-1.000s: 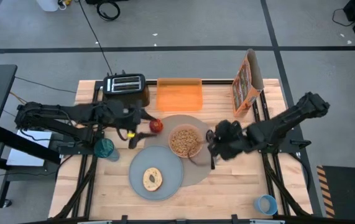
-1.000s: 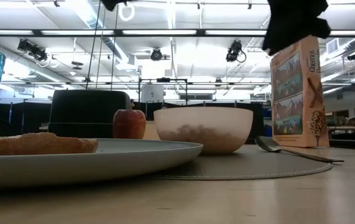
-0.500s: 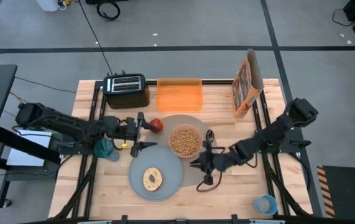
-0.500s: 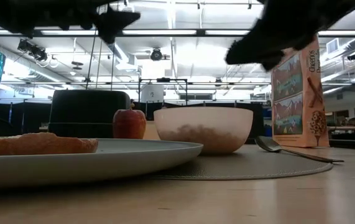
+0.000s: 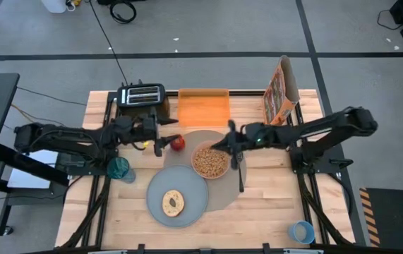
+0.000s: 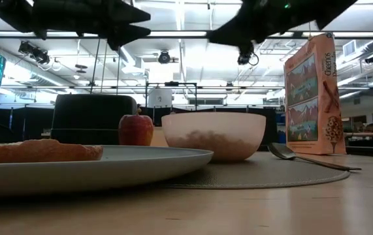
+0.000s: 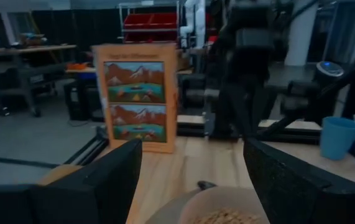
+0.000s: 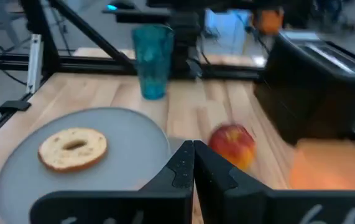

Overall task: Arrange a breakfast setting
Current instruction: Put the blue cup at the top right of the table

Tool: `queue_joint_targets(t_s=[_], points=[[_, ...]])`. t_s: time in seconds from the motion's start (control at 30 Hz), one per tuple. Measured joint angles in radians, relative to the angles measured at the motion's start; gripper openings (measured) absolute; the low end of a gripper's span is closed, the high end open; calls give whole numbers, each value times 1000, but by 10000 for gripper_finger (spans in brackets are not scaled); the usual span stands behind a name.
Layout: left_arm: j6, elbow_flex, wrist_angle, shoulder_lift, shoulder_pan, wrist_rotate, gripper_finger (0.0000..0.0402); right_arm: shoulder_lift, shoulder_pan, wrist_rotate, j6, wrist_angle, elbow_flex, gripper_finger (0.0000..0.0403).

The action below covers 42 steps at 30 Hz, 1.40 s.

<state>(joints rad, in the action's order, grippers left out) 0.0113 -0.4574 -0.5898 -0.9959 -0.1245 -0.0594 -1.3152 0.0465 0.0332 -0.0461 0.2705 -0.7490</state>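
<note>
Mostly laid out already, judging by the high view. Large round taupe mat (image 5: 219,176) in the middle of the tabletop (image 5: 272,212), taken here as the landmark. Pale pink bowl (image 5: 210,160) with cereal sitting on the mat's far half. Grey round plate (image 5: 187,189) overlapping the mat's near left edge, bagel (image 5: 173,203) lying on it. Metal spoon (image 5: 240,173) on the mat's right side, just beside the bowl. Red apple (image 5: 178,142) just off the mat's far left edge, near the black toaster (image 5: 142,99). Small blue cup (image 5: 302,231) well apart from the mat, at the tabletop's near right corner; probably the main piece left to bring in, with the apple perhaps wanting a tidier spot. Teal tumbler (image 5: 119,168) to the mat's left; cereal box (image 5: 280,95) and orange tray (image 5: 203,107) beyond the mat.

Left hand (image 5: 160,137) above the apple's left side, fingers spread wide, gripping nothing. Right hand (image 5: 231,144) over the mat's far right part, above the bowl's right rim, fingertips closed together with nothing between them.
</note>
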Motion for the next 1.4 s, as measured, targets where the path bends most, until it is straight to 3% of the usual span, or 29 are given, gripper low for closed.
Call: queue_joint_targets(t_s=[0.1,0.27,0.37,0.6,0.87,1.03,1.27,1.4], points=[[3,-1,20,8,-24,3,288,116,23,36,103,-231,-26,8],[62,-1,16,10,-37,4,288,193,183,154,320,-643,-188,7],[92,-1,4,10,-36,4,288,153,296,208,473,-805,-277,6],[141,-1,-1,10,45,5,288,-25,530,202,958,-1044,-491,5],[151,-1,32,10,140,5,288,-273,754,-11,1637,-1396,-786,10],[129,-1,99,10,188,5,288,-395,870,-175,2032,-1412,-819,54],[56,-1,149,10,266,4,288,-496,951,-219,2350,-1421,-819,151],[30,-1,166,10,325,4,288,-529,984,-294,2383,-1487,-818,189]])
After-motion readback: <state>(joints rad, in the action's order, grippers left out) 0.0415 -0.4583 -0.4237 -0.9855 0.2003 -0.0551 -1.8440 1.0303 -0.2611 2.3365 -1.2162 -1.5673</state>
